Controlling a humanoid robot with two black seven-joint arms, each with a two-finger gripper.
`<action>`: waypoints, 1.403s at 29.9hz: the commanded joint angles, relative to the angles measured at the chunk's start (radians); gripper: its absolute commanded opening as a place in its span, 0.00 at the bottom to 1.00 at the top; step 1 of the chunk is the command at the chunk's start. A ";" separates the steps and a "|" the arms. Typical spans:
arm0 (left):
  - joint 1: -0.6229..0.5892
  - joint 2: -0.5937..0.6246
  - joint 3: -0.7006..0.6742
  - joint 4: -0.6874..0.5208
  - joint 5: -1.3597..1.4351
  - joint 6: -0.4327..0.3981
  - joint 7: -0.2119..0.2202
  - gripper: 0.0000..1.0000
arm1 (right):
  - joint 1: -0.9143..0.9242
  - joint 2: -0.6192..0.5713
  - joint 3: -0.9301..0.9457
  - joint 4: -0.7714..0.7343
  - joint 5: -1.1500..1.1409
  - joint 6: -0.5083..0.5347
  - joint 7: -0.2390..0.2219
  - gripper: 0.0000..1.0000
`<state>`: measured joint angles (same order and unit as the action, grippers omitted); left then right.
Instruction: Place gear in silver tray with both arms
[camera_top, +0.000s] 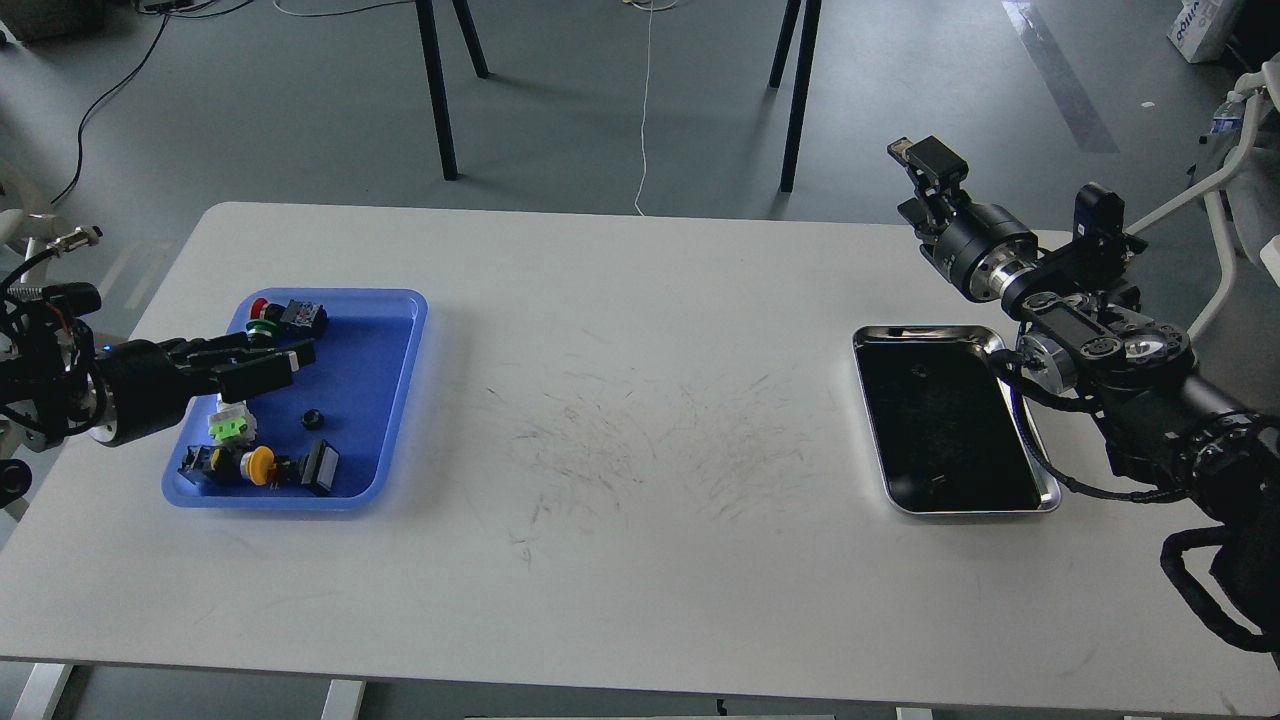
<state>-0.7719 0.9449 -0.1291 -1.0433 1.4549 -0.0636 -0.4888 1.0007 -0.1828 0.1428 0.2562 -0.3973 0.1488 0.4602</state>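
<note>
The gear (313, 417) is a small black round part lying in the blue plastic tray (400, 400) at the table's left. My left gripper (293, 360) hovers over that tray's left half, up and to the left of the gear, fingers slightly apart and holding nothing. On the right side of the table the silver tray (1010, 340) shows only its dark, reflective inside. My right gripper (906, 182) is raised beyond the silver tray's far edge, near the back of the table. Its two prongs are apart and empty.
Several push-button switches fill the blue tray: red-and-green ones (262, 310) at the back, a green-and-white one (229, 422) and a yellow one (258, 465) at the front. The white table (640, 440) has scuff marks in its middle. Chair legs (440, 90) stand beyond the table.
</note>
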 joint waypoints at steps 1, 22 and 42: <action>-0.012 -0.009 0.028 -0.007 0.134 -0.001 0.000 0.98 | 0.004 0.002 0.000 0.002 0.000 0.000 0.000 0.84; -0.010 -0.196 0.057 0.255 0.213 0.008 0.000 0.92 | -0.002 0.002 -0.002 0.002 -0.002 0.000 0.000 0.84; 0.023 -0.226 0.063 0.331 0.213 0.007 0.000 0.72 | 0.001 0.002 -0.002 0.000 -0.002 0.000 0.000 0.84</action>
<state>-0.7502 0.7195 -0.0660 -0.7177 1.6675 -0.0552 -0.4886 1.0024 -0.1810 0.1411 0.2566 -0.3988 0.1488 0.4602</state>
